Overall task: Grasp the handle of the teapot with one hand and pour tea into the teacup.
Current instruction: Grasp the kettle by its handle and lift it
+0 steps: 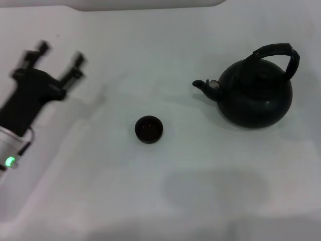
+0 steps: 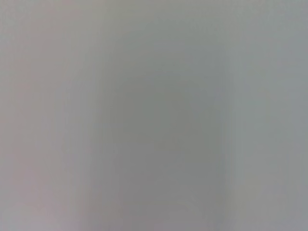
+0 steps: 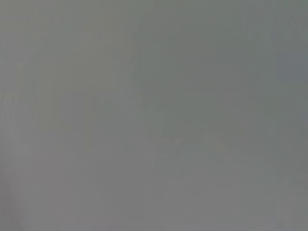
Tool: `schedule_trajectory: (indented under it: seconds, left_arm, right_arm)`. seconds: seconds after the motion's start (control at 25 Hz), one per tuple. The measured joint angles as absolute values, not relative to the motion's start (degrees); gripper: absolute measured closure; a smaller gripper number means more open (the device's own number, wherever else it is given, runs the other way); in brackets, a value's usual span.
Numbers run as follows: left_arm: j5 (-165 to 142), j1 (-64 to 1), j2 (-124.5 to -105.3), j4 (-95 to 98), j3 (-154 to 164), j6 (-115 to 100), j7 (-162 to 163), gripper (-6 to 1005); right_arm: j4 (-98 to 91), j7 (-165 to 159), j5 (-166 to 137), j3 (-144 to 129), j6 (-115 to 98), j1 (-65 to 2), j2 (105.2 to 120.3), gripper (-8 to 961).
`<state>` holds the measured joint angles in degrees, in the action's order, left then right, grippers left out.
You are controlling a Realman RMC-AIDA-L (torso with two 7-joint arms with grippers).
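The black round teapot (image 1: 256, 95) stands upright on the white table at the right, its short spout (image 1: 203, 85) pointing left. Its ribbed arched handle (image 1: 281, 54) rises over the top, leaning to the right. The tiny dark teacup (image 1: 149, 129) sits in the middle of the table, left of and nearer than the spout, with a reddish-brown inside. My left gripper (image 1: 59, 54) is at the far left, open and empty, far from both. My right gripper is out of view. Both wrist views show only plain grey surface.
The white table (image 1: 100, 191) spreads around the objects. A pale raised edge (image 1: 145, 5) runs along the far side. A faint shadow lies on the table near the front right (image 1: 215, 188).
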<state>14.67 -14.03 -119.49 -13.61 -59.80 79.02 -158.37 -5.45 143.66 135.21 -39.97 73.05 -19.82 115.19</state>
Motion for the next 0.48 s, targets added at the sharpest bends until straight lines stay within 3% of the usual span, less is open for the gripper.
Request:
schedule_trajectory:
  seconds: [0.32, 0.48]
  left_arm:
    - [32.38, -13.56, -119.14, -10.61, -59.86, 78.22, -153.38, 115]
    - [39.18, -13.26, -119.09, -9.91, -59.92, 78.20, -153.27, 114]
  right_arm:
    - [-23.75, 120.05, 122.06, -48.01, 68.00, -14.99, 114.20, 82]
    - [-43.98, 100.40, 106.34, -48.40, 62.83, -9.58, 115.26, 83]
